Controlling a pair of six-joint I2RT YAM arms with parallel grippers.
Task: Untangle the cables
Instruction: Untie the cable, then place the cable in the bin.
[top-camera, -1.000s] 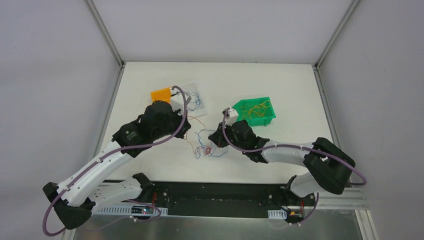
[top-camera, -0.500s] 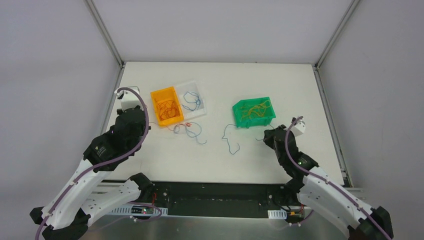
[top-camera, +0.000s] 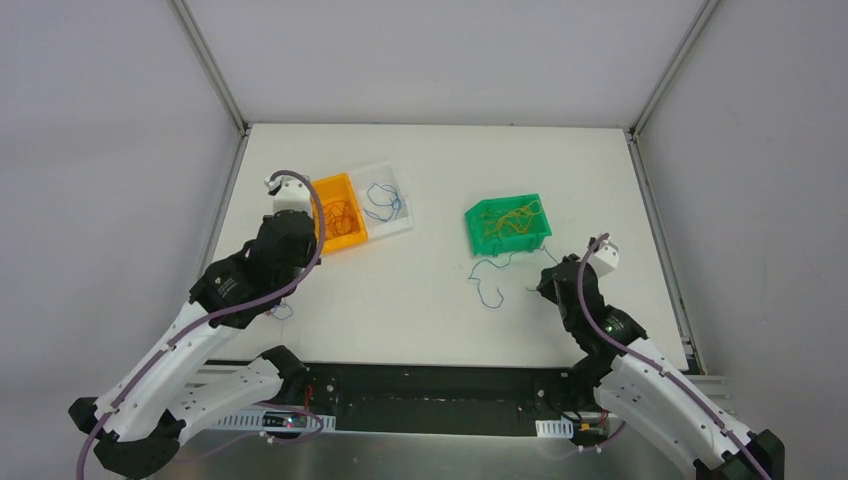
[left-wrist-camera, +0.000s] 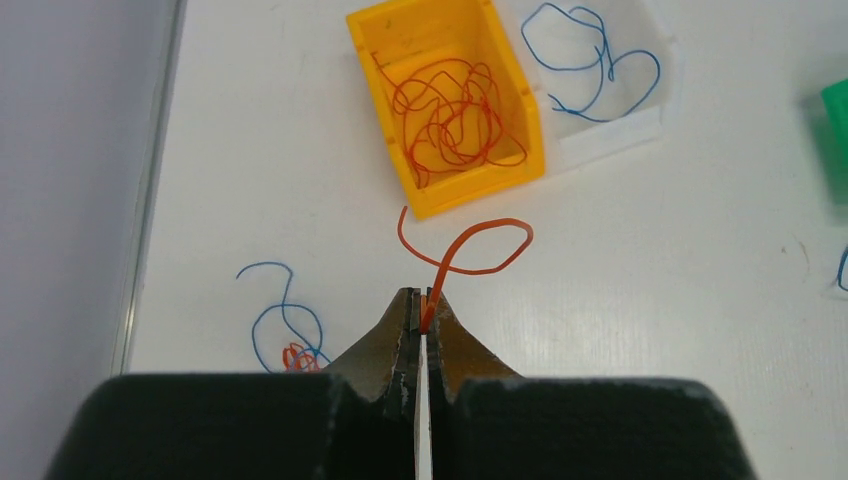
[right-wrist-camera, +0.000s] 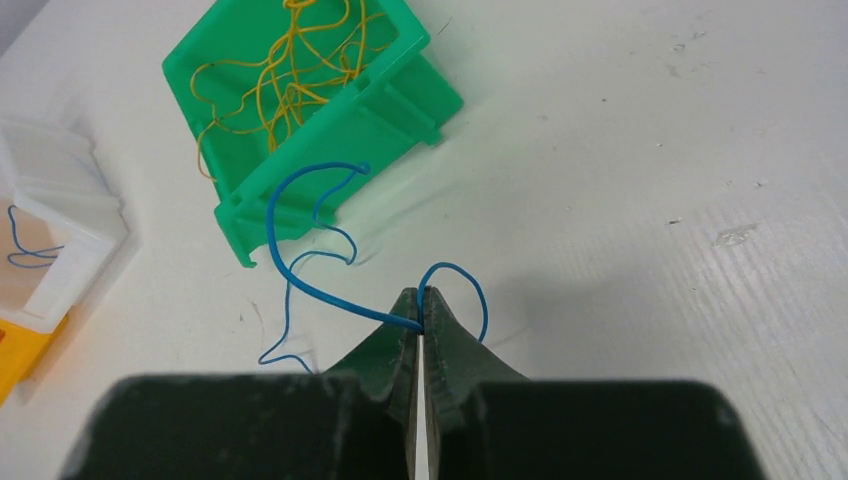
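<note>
Left pincer (left-wrist-camera: 421, 300) grips looped red wire (left-wrist-camera: 500, 222); right pincer (right-wrist-camera: 421, 300) grips curly blue wire (right-wrist-camera: 272, 220).

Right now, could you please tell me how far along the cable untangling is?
Done: red wires lie in the orange bin, yellow wires in the green bin, a blue strand in the clear bin. In hand: the left pincer grips a red wire, the right pincer a blue wire. Left: a small blue-and-red tangle on the table.
</note>
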